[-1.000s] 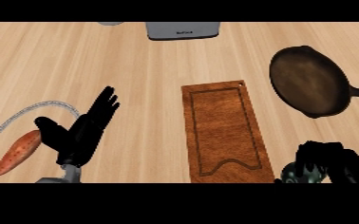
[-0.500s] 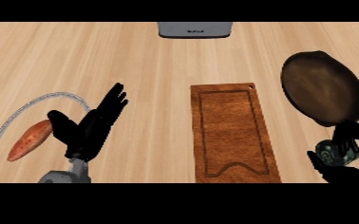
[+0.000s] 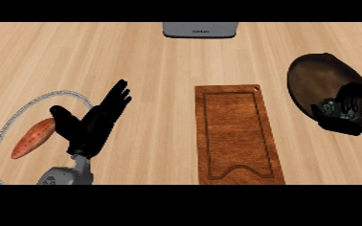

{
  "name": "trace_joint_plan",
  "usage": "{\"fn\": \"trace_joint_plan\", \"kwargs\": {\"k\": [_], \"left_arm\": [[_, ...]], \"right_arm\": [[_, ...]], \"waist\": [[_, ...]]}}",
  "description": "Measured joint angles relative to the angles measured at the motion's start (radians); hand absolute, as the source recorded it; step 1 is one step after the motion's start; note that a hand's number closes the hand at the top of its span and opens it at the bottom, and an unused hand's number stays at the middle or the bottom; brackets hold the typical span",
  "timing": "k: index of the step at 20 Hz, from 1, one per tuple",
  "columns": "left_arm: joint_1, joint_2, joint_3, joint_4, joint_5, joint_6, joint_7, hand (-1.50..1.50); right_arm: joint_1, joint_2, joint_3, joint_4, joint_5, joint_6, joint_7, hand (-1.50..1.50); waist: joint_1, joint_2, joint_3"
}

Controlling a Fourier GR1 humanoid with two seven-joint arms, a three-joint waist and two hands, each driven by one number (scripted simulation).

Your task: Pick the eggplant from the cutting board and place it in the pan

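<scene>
The brown wooden cutting board [image 3: 237,139] lies in the middle of the counter with nothing on it. At the right edge sits the dark round pan [image 3: 314,79]. My right hand [image 3: 348,120] hangs over the pan's near rim, its fingers curled round a dark thing with greenish patches, the eggplant [image 3: 329,108], which is mostly hidden by the fingers. Far to the left of the board, my left hand [image 3: 92,124] is open with its fingers straight, holding nothing.
An orange-red vegetable [image 3: 34,138] lies on a plate with a thin silver rim [image 3: 42,98] at the far left, just beside my left hand. A grey appliance [image 3: 200,29] stands at the counter's back edge.
My right hand has risen from the lower right corner beside the board to over the pan's near rim, still curled. The left hand has stayed open.
</scene>
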Motion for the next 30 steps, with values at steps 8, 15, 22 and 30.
{"fn": "trace_joint_plan", "kwargs": {"k": [8, 15, 22, 30], "left_arm": [[-0.009, -0.02, -0.003, 0.023, -0.017, -0.007, -0.017, 0.0], [-0.02, -0.026, -0.004, 0.03, -0.018, -0.025, -0.022, 0.0], [-0.035, -0.027, -0.011, 0.032, -0.02, -0.038, -0.018, 0.0], [-0.039, -0.038, -0.006, 0.026, -0.018, -0.028, -0.011, 0.0]], "right_arm": [[-0.306, -0.027, -0.124, 0.51, -0.017, -0.127, -0.183, 1.5], [-0.461, -0.094, -0.18, 0.822, -0.006, -0.174, -0.289, -1.5], [-0.513, -0.134, -0.104, 1.002, 0.109, -0.166, -0.19, -1.5], [-0.562, -0.133, -0.228, 1.047, -0.028, 0.047, -0.307, -1.5]], "waist": [[0.019, 0.007, 0.002], [0.04, 0.017, 0.003], [0.068, 0.03, 0.006], [0.054, 0.026, 0.008]]}}
